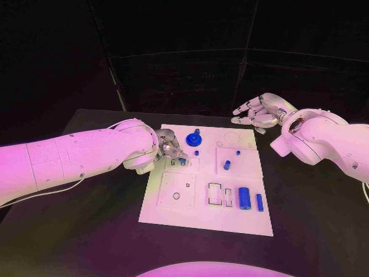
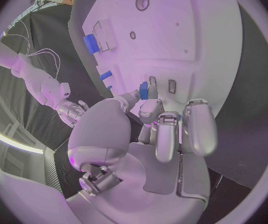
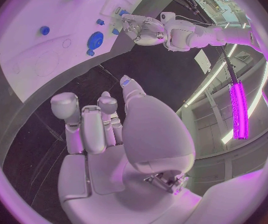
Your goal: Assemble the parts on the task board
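Left hand [image 2: 155, 119] pinching small blue part [image 2: 143, 90], long axis upright

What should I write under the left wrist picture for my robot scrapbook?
The robot's left hand pinches a small blue part over the white task board.

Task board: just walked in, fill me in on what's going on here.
The robot is assembling small blue parts on the white task board. Its left robot hand is over the board's left side, pinching a small blue piece at its fingertips, close above the board. The right robot hand hovers off the board's far right corner, holding nothing. A blue round part stands near the far edge, and a blue cylinder lies at the near right.
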`<state>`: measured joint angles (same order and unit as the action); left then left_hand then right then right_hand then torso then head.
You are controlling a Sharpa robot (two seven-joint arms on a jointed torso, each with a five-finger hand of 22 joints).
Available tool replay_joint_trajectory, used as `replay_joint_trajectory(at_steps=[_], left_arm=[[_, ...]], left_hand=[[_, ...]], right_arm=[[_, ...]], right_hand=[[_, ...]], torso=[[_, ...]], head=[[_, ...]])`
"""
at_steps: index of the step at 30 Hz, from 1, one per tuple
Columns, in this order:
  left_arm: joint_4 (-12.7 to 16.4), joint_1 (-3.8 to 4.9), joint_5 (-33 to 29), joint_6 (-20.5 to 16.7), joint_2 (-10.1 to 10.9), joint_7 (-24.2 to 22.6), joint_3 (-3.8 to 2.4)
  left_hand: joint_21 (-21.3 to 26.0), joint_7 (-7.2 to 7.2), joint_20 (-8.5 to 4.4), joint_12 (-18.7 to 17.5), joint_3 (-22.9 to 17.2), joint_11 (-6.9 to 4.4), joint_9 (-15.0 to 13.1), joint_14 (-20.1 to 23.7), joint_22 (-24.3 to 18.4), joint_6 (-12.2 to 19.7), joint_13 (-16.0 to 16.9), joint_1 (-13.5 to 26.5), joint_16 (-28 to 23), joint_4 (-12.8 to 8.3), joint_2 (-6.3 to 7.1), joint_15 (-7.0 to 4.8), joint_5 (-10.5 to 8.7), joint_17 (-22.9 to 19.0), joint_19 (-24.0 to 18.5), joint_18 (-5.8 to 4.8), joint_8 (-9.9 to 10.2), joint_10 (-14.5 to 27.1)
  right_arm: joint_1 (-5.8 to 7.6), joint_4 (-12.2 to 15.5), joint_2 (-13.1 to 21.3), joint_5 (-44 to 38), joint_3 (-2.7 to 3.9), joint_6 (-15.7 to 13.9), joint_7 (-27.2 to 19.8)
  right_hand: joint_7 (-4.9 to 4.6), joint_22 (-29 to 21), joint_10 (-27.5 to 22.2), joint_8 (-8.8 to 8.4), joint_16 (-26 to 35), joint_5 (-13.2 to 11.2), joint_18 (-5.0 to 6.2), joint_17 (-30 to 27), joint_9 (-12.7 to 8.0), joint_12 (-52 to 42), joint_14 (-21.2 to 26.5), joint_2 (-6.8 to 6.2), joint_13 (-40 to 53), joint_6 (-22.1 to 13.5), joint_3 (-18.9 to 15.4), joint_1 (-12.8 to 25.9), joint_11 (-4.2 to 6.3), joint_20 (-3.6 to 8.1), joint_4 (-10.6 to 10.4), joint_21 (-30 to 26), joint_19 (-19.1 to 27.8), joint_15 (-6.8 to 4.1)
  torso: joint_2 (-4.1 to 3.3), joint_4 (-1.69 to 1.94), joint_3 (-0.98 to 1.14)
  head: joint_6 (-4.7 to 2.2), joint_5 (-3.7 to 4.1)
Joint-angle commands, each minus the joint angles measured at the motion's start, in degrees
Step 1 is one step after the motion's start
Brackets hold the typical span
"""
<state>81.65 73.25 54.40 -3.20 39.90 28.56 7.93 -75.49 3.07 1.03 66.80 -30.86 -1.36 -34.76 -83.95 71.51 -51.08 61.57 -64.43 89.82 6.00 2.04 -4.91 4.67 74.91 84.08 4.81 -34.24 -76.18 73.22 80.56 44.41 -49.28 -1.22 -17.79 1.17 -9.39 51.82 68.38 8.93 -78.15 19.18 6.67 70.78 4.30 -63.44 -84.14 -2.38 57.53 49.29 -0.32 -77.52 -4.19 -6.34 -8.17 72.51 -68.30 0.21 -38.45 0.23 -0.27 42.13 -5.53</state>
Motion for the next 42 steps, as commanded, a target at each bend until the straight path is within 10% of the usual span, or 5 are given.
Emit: replay_joint_trajectory(at_steps=[1,42], left_arm=[[-0.2,-0.28,4.0,-0.3,-0.2,-0.5,0.0],[-0.9,-0.76,5.5,3.3,-0.8,0.6,-0.02]], left_hand=[[0.1,-0.09,-0.11,0.0,-9.6,-0.09,-0.1,-6.0,0.0,0.5,0.0,0.3,0.2,-9.1,-0.26,-0.23,-0.04,15.1,1.3,-0.81,-0.3,-0.1],[0.1,-0.11,-0.13,-0.2,-11.0,-0.11,-0.7,-6.0,0.1,0.5,-0.3,0.7,0.2,-9.8,0.48,-0.25,0.7,15.1,1.3,-0.81,-0.9,-0.1]], right_arm=[[0.11,0.0,0.0,0.2,0.04,0.2,-0.3],[0.1,-0.1,-0.3,0.2,0.04,0.6,-0.3]], right_hand=[[-0.01,-0.1,0.3,0.24,0.2,0.1,0.78,0.0,-0.1,0.0,-1.7,0.27,-0.1,0.4,-0.2,-0.3,-0.09,0.26,0.0,-0.3,0.1,-0.39],[-0.03,0.1,0.3,0.3,0.2,0.4,0.75,0.0,-0.1,-0.1,-1.8,0.35,0.0,0.4,-0.3,-0.2,-0.09,0.27,-0.1,-0.3,0.0,-0.39]], torso=[[-0.09,-0.19,-0.03],[-0.04,-0.12,-0.02]], head=[[-0.04,-0.1],[0.29,-0.07]])
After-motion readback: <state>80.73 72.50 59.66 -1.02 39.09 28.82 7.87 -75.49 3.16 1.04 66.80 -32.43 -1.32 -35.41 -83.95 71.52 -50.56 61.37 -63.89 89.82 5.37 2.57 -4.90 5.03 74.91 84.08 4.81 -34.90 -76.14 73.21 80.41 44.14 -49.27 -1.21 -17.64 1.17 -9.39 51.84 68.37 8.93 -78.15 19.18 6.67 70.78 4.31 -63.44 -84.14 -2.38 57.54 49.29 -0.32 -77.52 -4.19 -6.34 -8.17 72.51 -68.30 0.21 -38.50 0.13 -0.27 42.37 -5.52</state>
